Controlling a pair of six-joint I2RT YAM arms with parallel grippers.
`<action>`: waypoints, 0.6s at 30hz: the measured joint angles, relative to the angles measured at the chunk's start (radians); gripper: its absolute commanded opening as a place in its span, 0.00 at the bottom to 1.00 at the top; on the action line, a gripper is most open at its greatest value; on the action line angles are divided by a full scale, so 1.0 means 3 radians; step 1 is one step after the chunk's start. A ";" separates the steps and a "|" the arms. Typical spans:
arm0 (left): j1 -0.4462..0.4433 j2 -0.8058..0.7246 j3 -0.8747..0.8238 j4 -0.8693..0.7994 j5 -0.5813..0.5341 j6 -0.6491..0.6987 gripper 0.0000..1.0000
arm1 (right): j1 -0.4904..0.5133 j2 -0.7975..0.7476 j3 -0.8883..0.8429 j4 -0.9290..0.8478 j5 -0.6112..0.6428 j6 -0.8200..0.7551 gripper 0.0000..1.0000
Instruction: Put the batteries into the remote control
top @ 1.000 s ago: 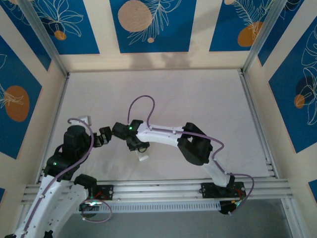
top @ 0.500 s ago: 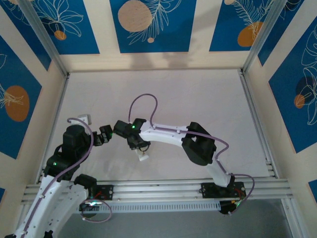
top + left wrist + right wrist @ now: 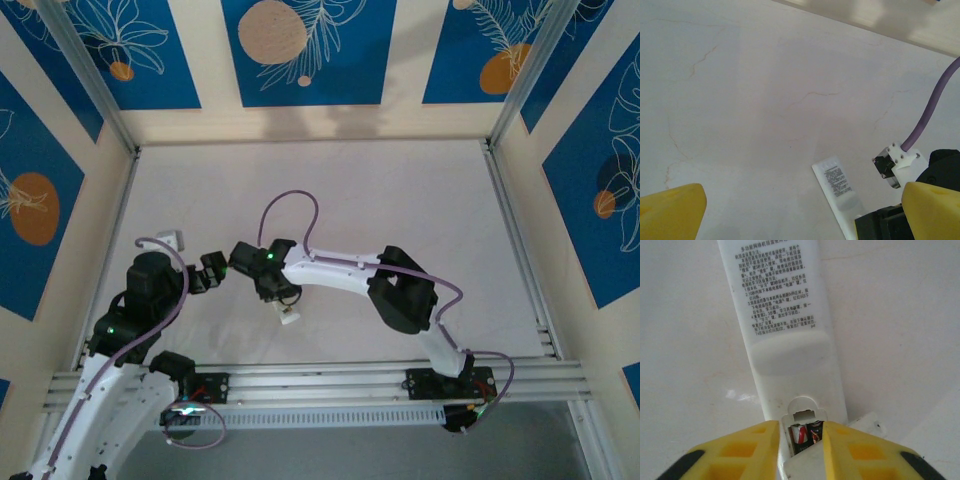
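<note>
We see the remote control [image 3: 785, 325] lying on the pale bench [image 3: 740, 100] with its plain back facing up. A block of small printed text [image 3: 777, 290] sits on the far half, and the battery compartment is uncovered at the near end. In that opening the batteries [image 3: 807, 434] lie side by side, one showing red and white, the other dark with an orange glint. The right gripper [image 3: 801, 427] hangs directly over this end of the remote. Its yellow fingers [image 3: 740, 452] stand a narrow gap apart, closer together than the remote is wide, and they frame the open compartment between them. A flat pale piece [image 3: 802, 467] fills the bottom of that gap, but we cannot tell whether the gripper is clamped on it or only sits above it. A small white edge [image 3: 867, 422] juts out just beside the remote's right side, and we cannot make out what it is. From overhead, the right arm [image 3: 340, 272] reaches across toward the left, its wrist bent down over the near-left part of the bench. The left gripper [image 3: 802, 212] is spread wide apart above the bench, one yellow fingertip at each lower corner of its wrist view. That view looks toward the remote's far end, the right arm's purple cable [image 3: 930, 107] and the white bracket [image 3: 900, 162] the cable plugs into.
</note>
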 measured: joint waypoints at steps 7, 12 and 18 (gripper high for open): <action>0.0000 0.0116 -0.0031 0.0018 0.0291 0.0160 1.00 | -0.0088 -0.0720 -0.0547 0.0170 -0.0020 0.0526 0.54; 0.0000 0.0275 0.0036 0.0015 0.0509 0.0416 1.00 | -0.0355 -0.0947 -0.0813 0.0276 -0.0254 0.1230 0.59; 0.0000 0.0354 0.0130 0.0027 0.0757 0.0736 1.00 | -0.0462 -0.0571 -0.0601 0.0020 -0.0481 0.1884 0.59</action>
